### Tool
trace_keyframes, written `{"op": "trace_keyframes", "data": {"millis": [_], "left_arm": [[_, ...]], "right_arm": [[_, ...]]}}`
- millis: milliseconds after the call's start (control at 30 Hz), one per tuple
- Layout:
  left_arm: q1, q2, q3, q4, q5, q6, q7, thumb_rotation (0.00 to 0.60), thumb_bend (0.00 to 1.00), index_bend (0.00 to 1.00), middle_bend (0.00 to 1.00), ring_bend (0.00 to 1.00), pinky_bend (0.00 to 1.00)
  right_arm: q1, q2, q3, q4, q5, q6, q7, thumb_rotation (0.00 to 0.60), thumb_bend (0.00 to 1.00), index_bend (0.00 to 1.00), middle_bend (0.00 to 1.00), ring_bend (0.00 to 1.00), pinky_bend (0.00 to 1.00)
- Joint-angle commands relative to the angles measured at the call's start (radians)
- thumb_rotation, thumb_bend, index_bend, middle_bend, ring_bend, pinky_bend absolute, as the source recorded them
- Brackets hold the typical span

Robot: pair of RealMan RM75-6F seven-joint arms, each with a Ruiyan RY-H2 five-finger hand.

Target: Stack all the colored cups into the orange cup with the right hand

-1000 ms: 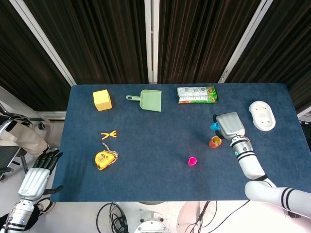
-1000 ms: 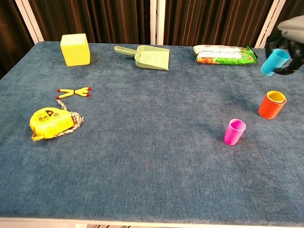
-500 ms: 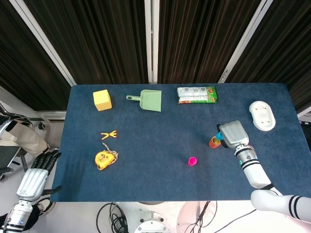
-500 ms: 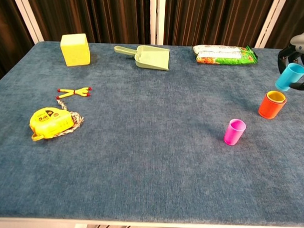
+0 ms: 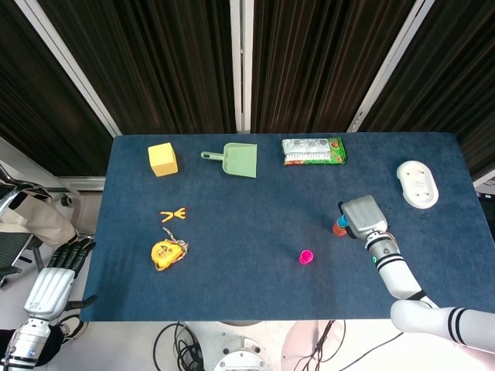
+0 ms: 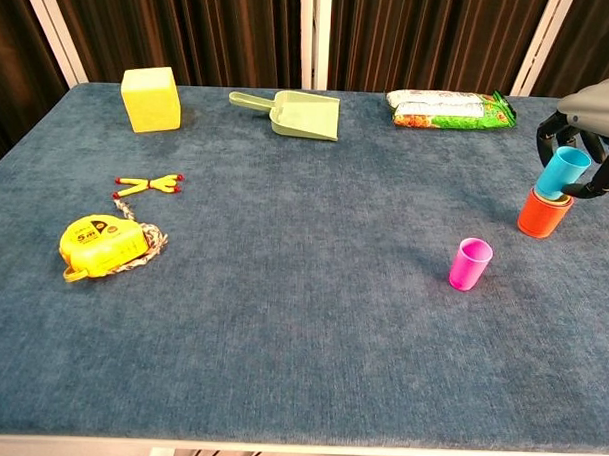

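Note:
The orange cup [image 6: 540, 215] stands at the table's right side, with a yellow cup nested inside it. My right hand [image 6: 581, 118] holds a blue cup [image 6: 562, 172] upright, its base at the orange cup's mouth. In the head view the right hand [image 5: 363, 217] covers most of the orange cup [image 5: 337, 229], and only a sliver of the blue cup [image 5: 343, 221] shows. A pink cup [image 6: 470, 264] stands alone, nearer the front edge and to the left of the stack. My left hand [image 5: 56, 274] hangs off the table's left side, fingers spread, holding nothing.
A yellow block [image 6: 151, 99], a green dustpan [image 6: 293, 114] and a snack packet [image 6: 449, 108] line the far edge. Yellow sticks [image 6: 146, 185] and a yellow tape measure [image 6: 104, 244] lie at the left. A white oval object [image 5: 418, 183] sits at the far right.
My right hand carried the blue cup from behind the orange cup down over it. The blue cup now sits upright at the orange cup's mouth. The left hand stayed put.

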Motion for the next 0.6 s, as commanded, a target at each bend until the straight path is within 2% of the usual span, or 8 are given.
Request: {"op": "trace_keyframes", "data": {"millis": [33, 167, 333, 600], "left_arm": [[-0.001, 0.000, 0.000, 0.000, 0.000, -0.001, -0.001, 0.600, 0.02, 0.02, 0.00, 0.00, 0.00], [-0.003, -0.001, -0.001, 0.001, 0.001, -0.003, -0.001, 0.600, 0.02, 0.02, 0.00, 0.00, 0.00], [-0.003, 0.000, -0.001, -0.002, 0.002, -0.001, 0.001, 0.600, 0.02, 0.02, 0.00, 0.00, 0.00], [-0.001, -0.001, -0.001, -0.002, 0.004, 0.003, 0.001, 0.600, 0.02, 0.02, 0.00, 0.00, 0.00]], "right_arm": [[0.004, 0.003, -0.002, -0.003, 0.008, -0.003, -0.002, 0.600, 0.23, 0.51, 0.51, 0.51, 0.60], [0.010, 0.013, -0.009, -0.012, 0.022, -0.012, -0.004, 0.600, 0.16, 0.45, 0.47, 0.49, 0.57], [0.015, 0.026, -0.013, -0.022, 0.030, -0.014, -0.001, 0.600, 0.15, 0.42, 0.44, 0.46, 0.56], [0.009, 0.048, 0.001, -0.057, -0.020, 0.021, 0.039, 0.600, 0.15, 0.42, 0.44, 0.46, 0.55]]}}
